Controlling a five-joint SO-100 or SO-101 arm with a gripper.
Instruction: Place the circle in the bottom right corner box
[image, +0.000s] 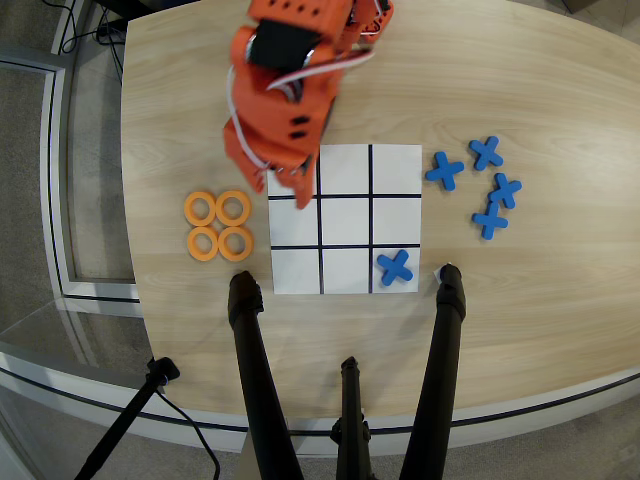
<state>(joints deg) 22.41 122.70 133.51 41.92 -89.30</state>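
Observation:
Four flat orange rings (218, 225) lie in a two-by-two block on the wooden table, left of the white three-by-three board (345, 175). The board's lower right cell in this view holds a blue cross (395, 267). The other three corner cells are bare. The orange arm reaches in from the top. My gripper (288, 185) hangs over the board's upper left cell (311, 186) and covers most of it. It holds no ring. I see it from above, and the jaws stand part open.
Several loose blue crosses (487, 185) lie right of the board. Three black stand legs (250, 330) (448, 320) rise from the near table edge just below the board. The table's curved edge runs along the left.

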